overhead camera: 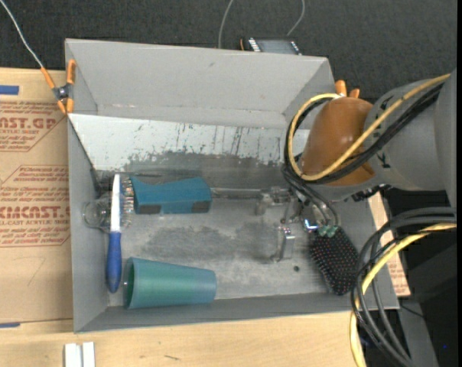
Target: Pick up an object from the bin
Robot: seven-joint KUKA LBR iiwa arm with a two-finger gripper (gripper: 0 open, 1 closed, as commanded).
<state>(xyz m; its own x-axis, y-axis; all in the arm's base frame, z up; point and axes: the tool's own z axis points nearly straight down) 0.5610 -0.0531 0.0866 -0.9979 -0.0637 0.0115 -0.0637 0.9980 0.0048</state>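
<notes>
My gripper [279,224] hangs low over the bin floor right of the middle, open, with nothing between its two metal fingers [284,245]. A black bristled hairbrush [334,260] lies just to its right, against the bin's right wall. A teal rectangular block [170,194] lies to the left of the gripper, towards the back. A teal plastic cup [168,284] lies on its side at the front left.
A brush with a blue handle and white head [115,235] lies along the left wall, beside a small clear rounded thing [95,214]. The arm with its orange cover and yellow cables reaches in over the right rim.
</notes>
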